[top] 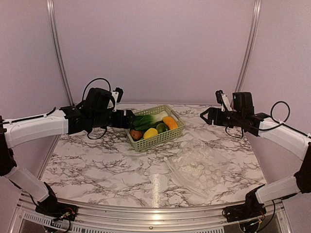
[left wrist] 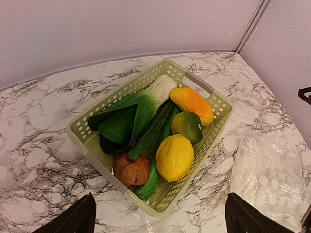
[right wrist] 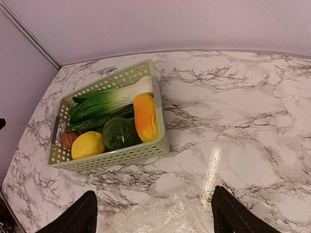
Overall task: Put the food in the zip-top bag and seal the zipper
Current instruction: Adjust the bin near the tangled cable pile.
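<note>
The food lies in a pale green lattice basket (top: 160, 140): bok choy (left wrist: 141, 104), long green pieces (left wrist: 153, 128), a yellow lemon (left wrist: 174, 156), an orange piece (left wrist: 192, 103) and a reddish-brown round one (left wrist: 131, 169). The clear zip-top bag (top: 197, 167) lies flat on the marble in front of and right of the basket, its zipper (top: 181, 177) along the left edge. My left gripper (top: 127, 119) hovers open at the basket's left end, holding nothing. My right gripper (top: 206, 116) hangs open and bare to the right of the basket, above the bag's far edge (right wrist: 146, 218).
A dark green round fruit (left wrist: 187, 125) sits between the lemon and the orange piece. Pale walls close the table at the back and on both sides. Bare marble (top: 92, 165) lies to the left of the bag.
</note>
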Robot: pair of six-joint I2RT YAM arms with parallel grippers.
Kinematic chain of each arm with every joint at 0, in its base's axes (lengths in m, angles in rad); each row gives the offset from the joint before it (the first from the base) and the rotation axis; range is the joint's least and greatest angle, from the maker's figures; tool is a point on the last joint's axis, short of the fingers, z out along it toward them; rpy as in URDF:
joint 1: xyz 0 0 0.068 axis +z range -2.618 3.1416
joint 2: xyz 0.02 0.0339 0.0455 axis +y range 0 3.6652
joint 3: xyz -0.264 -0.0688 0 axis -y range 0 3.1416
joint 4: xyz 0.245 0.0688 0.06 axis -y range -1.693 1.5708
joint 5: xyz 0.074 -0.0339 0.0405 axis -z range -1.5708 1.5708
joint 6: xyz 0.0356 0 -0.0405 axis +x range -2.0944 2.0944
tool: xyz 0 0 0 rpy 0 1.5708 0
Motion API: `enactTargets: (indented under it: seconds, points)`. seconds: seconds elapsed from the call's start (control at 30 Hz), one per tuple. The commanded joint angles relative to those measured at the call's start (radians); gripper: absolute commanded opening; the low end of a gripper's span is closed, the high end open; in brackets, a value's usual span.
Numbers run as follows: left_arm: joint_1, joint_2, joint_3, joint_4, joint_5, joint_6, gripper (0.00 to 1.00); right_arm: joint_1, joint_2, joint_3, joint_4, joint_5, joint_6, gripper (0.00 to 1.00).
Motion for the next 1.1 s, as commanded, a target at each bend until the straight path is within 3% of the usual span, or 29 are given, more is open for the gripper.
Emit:
enactTargets:
  seconds: [0.0, 0.2, 0.3, 1.07]
  points:
    - [-0.066, 0.07, 0.053, 0.01, 0.036, 0.109, 0.89, 0.011, 0.018, 0.014, 0.002, -0.054, 0.012, 0.75]
    - [-0.081, 0.25, 0.262, -0.262, 0.148, 0.201, 0.61, 0.014, 0.052, 0.011, -0.006, -0.102, 0.004, 0.7]
    - [-0.082, 0.31, 0.315, -0.324, 0.19, 0.259, 0.53, 0.017, 0.061, 0.008, -0.007, -0.148, 0.0, 0.69]
    - [-0.072, 0.588, 0.497, -0.406, 0.161, 0.296, 0.27, 0.02, 0.043, 0.007, -0.097, -0.19, -0.033, 0.63]
